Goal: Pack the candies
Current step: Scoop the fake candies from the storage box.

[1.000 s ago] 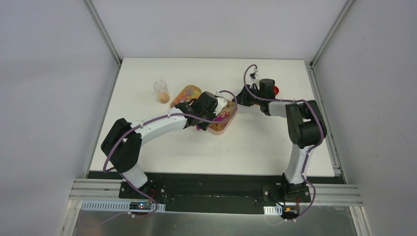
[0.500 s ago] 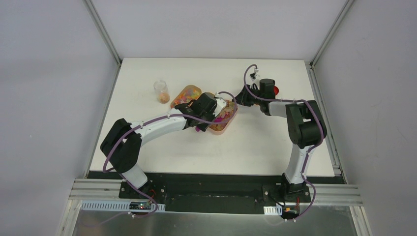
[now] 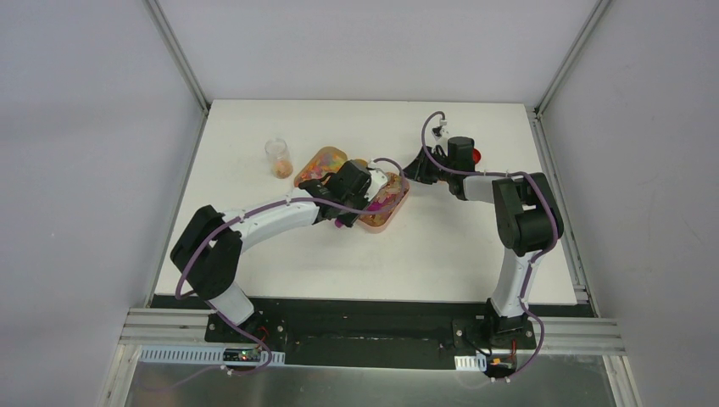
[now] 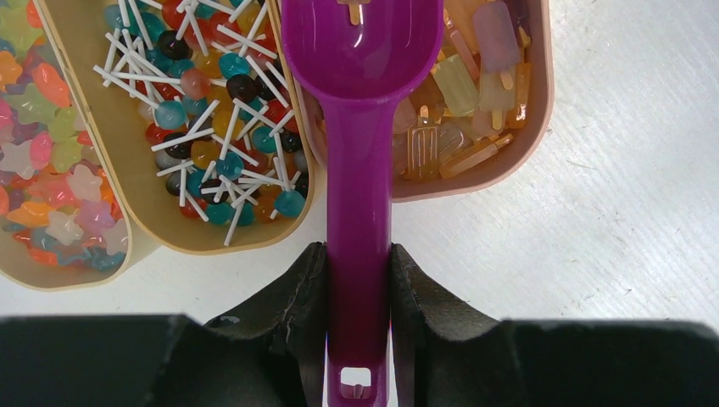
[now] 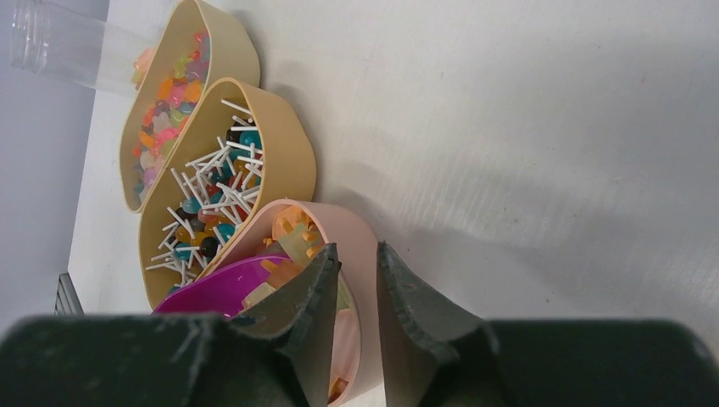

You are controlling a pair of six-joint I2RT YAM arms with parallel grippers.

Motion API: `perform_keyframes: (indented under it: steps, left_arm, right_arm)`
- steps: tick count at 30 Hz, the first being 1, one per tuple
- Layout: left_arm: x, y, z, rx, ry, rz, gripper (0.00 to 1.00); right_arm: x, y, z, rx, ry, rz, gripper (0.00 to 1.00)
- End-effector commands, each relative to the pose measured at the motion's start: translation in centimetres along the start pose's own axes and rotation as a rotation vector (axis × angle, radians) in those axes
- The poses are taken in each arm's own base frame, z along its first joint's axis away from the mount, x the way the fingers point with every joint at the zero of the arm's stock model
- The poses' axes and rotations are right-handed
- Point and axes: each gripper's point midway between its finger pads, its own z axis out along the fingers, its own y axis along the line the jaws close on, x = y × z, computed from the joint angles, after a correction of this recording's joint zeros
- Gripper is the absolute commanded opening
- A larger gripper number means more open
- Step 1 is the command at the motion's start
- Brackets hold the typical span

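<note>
My left gripper (image 4: 359,280) is shut on the handle of the magenta scoop (image 4: 360,127). The scoop's bowl sits over the pink tray (image 4: 543,102) of orange-yellow gummies (image 4: 475,76). In the right wrist view the scoop (image 5: 220,292) holds a few gummies. A tan tray of stick candies (image 4: 212,110) lies beside it, then a tan tray of bright-coloured bits (image 4: 51,153). My right gripper (image 5: 356,250) is shut on the pink tray's wall (image 5: 339,225), one finger inside and one outside. From above, the left gripper (image 3: 360,188) and right gripper (image 3: 415,168) meet at the pink tray (image 3: 380,225).
A clear jar (image 3: 278,158) with some candies at its bottom stands left of the trays. A flat red disc (image 3: 477,156) lies behind the right wrist. The three trays sit side by side at the table's middle back.
My left gripper has shifted slightly left and to the front with the scoop over the pink tray. The right gripper has barely moved.
</note>
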Motion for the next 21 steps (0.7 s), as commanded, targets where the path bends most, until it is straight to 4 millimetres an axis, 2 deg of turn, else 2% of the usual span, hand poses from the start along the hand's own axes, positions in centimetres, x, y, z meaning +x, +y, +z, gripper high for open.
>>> perform_keyframes:
  steps: [1, 21]
  left_arm:
    - [-0.5, 1.1, -0.8, -0.036, -0.045, -0.041, 0.00]
    - [1.0, 0.9, 0.0, -0.038, -0.055, -0.057, 0.00]
  right_arm:
    - [-1.2, 1.3, 0.1, -0.039, -0.013, -0.002, 0.26]
    - [-2.1, 1.8, 0.0, -0.050, -0.024, 0.005, 0.27]
